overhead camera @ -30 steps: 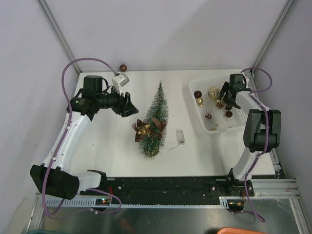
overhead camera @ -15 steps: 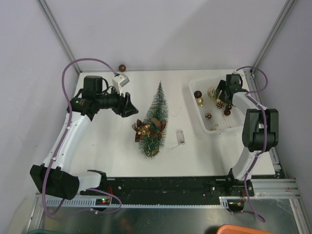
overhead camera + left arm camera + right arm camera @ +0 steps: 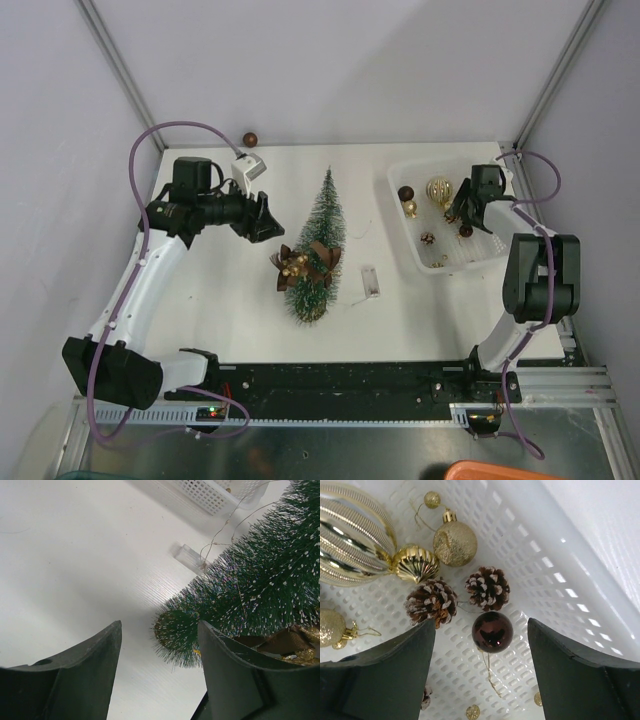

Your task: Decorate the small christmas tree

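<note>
Cut off at 3 o'clock in left wrist view: tree [image 3: 270,580]; at 12 o'clock, basket [image 3: 210,492]. Cropped at 9 o'clock in right wrist view: ribbed gold bauble [image 3: 350,535].

A white plastic basket [image 3: 405,222] sits near the far right corner of the white table [image 3: 200,300]. In it lie a shiny dark brown ball [image 3: 492,631], two frosty pine cones [image 3: 488,588], a gold glitter ball [image 3: 455,543] and a big stripy gold ball [image 3: 350,535]. A small clear box [image 3: 369,282] lies near the middle of the table. A little brown ball [image 3: 253,138] sits by the far edge, near the left corner.
</note>
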You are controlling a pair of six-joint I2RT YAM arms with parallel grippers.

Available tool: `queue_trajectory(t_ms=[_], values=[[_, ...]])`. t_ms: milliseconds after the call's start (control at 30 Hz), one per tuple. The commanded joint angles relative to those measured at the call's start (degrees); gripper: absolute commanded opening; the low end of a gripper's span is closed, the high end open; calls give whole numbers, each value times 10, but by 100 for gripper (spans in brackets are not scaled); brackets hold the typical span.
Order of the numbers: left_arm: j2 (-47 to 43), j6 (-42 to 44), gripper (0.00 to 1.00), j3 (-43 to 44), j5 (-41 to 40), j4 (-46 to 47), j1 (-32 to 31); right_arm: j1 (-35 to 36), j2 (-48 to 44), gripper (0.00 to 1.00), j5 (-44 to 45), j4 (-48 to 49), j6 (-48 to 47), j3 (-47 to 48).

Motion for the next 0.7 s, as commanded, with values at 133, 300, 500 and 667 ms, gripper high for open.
queue_trajectory(t_ms=[133, 300, 500, 667], values=[[-8, 11, 67, 2, 6, 5, 5, -12, 17, 74, 40, 49, 5, -2], [-5, 11, 67, 2, 5, 5, 5, -16, 44, 69, 45, 49, 11, -2], [-5, 13, 67, 0, 3, 5, 5, -16, 61, 65, 47, 50, 18, -2], [-3, 13, 67, 0, 4, 5, 6, -14, 58, 61, 50, 58, 18, -2]])
